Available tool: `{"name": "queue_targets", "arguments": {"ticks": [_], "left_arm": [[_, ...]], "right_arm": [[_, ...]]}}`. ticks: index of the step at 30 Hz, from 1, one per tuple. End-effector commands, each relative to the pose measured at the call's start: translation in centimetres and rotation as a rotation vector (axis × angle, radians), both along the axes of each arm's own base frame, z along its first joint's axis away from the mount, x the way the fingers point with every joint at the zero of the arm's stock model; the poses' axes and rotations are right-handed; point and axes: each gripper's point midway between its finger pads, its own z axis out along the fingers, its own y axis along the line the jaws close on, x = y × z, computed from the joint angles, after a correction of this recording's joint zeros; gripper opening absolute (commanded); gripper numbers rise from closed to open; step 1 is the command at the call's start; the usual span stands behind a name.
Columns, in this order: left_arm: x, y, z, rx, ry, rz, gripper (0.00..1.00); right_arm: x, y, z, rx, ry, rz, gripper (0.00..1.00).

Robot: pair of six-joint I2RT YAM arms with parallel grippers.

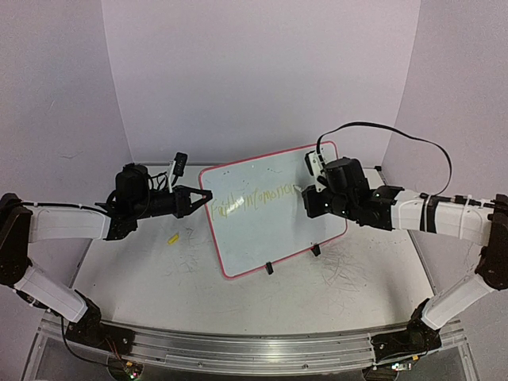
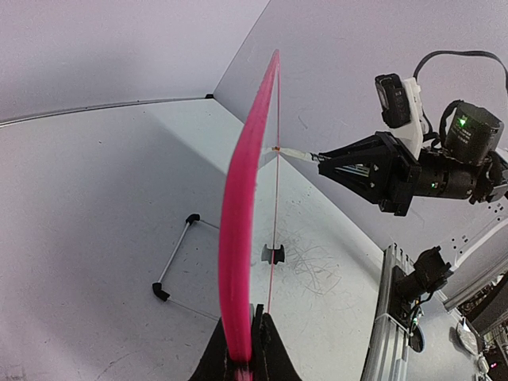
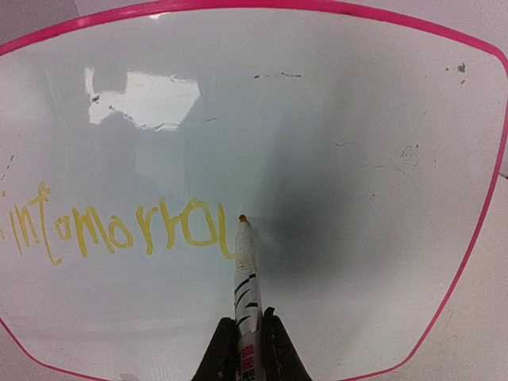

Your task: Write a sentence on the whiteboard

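Whiteboard (image 1: 274,214) pinched at rim by left gripper (image 2: 242,353), for steadiness. Marker (image 3: 246,270) clenched in right gripper (image 3: 248,345), tip at sentence (image 3: 119,230) end.

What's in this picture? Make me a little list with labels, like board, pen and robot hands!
Board: whiteboard, pink rim, standing up
Writing: yellow sentence, one line
Pen: marker, tip at the board just past the last letter
Left end effector: shut on the whiteboard's edge
Right end effector: shut on the marker
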Motion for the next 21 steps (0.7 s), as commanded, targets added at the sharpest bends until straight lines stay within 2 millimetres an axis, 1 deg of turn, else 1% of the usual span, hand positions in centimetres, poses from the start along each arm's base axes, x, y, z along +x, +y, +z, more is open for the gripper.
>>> {"name": "queue_targets", "arguments": {"ticks": [1,4,8,11,19,21], "left_arm": [[0.1,-0.2,-0.6,0.061,-0.05,-0.005,0.0],[0.1,-0.2,-0.6,0.061,-0.049,-0.005,0.0],[0.1,-0.2,-0.7,0.062,-0.044,-0.005,0.0],[0.1,-0.2,-0.6,0.061,-0.046,-0.006,0.0],[0.1,-0.3,-0.4,0.058,-0.049,-0.007,0.0],[0.1,-0.3,-0.4,0.057,-0.049,-0.009,0.0]], "right_arm": [[-0.5,-0.7,0.2,0.017,0.002,-0.016,0.0],[-1.0,-1.1,-0.3,0.011,0.015,-0.021,0.0],[-1.0,-1.2,-0.2,0.015,0.015,-0.024,0.0],[-0.7,-1.0,0.0,0.012,0.009,-0.025,0.0],[1.1,-0.6,2.4,0.025,-0.062,-0.063,0.0],[1.4,-0.4,2.6,0.023,-0.068,-0.066,0.0]]}}
